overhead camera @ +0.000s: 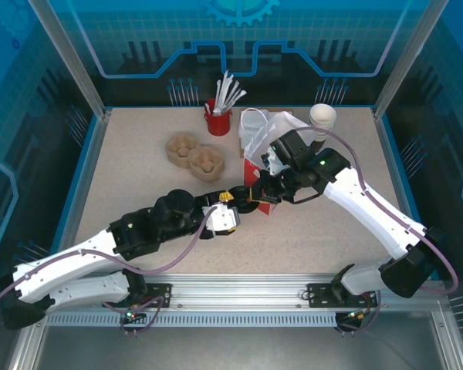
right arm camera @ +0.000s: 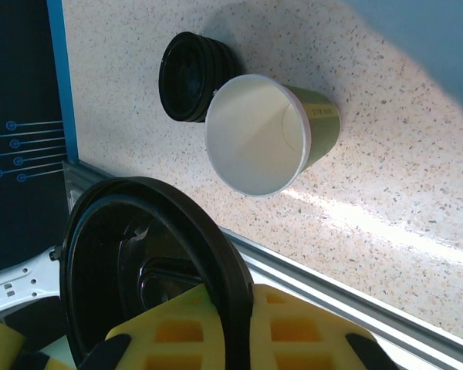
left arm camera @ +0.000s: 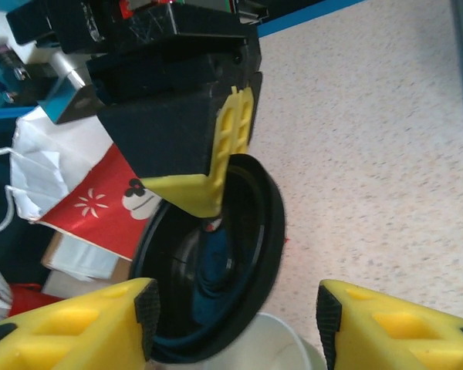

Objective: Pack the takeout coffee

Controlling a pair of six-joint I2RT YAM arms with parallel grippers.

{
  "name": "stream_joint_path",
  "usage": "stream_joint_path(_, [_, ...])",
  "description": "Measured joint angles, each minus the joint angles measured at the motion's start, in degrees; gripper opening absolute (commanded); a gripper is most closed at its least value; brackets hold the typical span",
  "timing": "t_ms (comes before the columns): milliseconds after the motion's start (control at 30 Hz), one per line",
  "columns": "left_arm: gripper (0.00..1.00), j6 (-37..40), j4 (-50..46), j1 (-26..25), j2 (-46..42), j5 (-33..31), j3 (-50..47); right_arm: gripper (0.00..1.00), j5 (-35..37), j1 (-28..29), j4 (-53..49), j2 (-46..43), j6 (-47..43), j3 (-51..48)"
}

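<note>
The takeout coffee cup (right arm camera: 266, 135) stands open on the table, olive wall outside and white inside, with no lid on it. My right gripper (right arm camera: 233, 294) is shut on the rim of a round black lid (right arm camera: 139, 254), holding it on edge above the table. In the left wrist view that lid (left arm camera: 251, 231) hangs from a yellow finger (left arm camera: 230, 146) of the right gripper. My left gripper (left arm camera: 235, 312) is open, and the cup's white rim (left arm camera: 270, 339) shows low between its fingers. From above, both grippers (overhead camera: 230, 202) (overhead camera: 256, 197) meet mid-table.
A squat stack of black lids (right arm camera: 189, 77) sits beside the cup. A white and red paper bag (overhead camera: 264, 139) stands behind the grippers. Farther back are pulp cup carriers (overhead camera: 193, 156), a red holder of white utensils (overhead camera: 218, 117) and a stack of cups (overhead camera: 322, 116).
</note>
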Motion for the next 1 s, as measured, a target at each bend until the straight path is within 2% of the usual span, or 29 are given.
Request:
stream_joint_path(167, [0.51, 3.67, 0.42, -0.44, 2.12, -2.93, 0.00, 0.00, -1.20, -0.02, -0.42, 0.00, -0.02, -0.09])
stream_joint_path(400, [0.40, 7.06, 0.22, -0.70, 2.67, -4.09, 0.28, 0.00, -1.68, -0.39, -0.50, 0.02, -0.04, -0.09])
stream_joint_path(1000, [0.36, 13.62, -1.51, -1.44, 4.33, -7.19, 0.79, 0.00, -1.49, -0.76, -0.94, 1.70, -0.83, 0.13])
